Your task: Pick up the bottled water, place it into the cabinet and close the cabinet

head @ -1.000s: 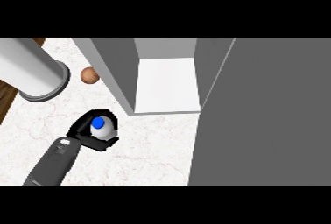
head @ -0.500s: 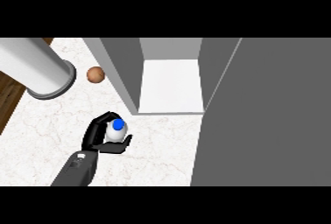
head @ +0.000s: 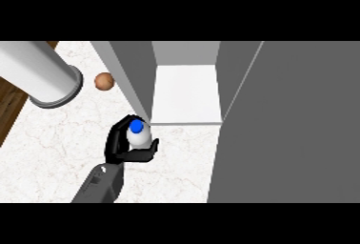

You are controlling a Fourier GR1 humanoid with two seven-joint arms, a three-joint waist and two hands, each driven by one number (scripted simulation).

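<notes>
1 robot hand [head: 116,144], the left, is clamped round 1 bottle [head: 138,137] over the desk [head: 49,138], just before 1 open cabinet [head: 186,95]; 1 brown egg [head: 104,81] lies apart.

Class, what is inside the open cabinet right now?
Only the cabinet's white floor shows, with nothing on it. The bottled water is outside, held in the left hand. The cabinet's left wall hides that side's edge.

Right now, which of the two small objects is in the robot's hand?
The blue-capped bottled water, wrapped by the left hand; the brown egg lies untouched on the counter farther back.
</notes>
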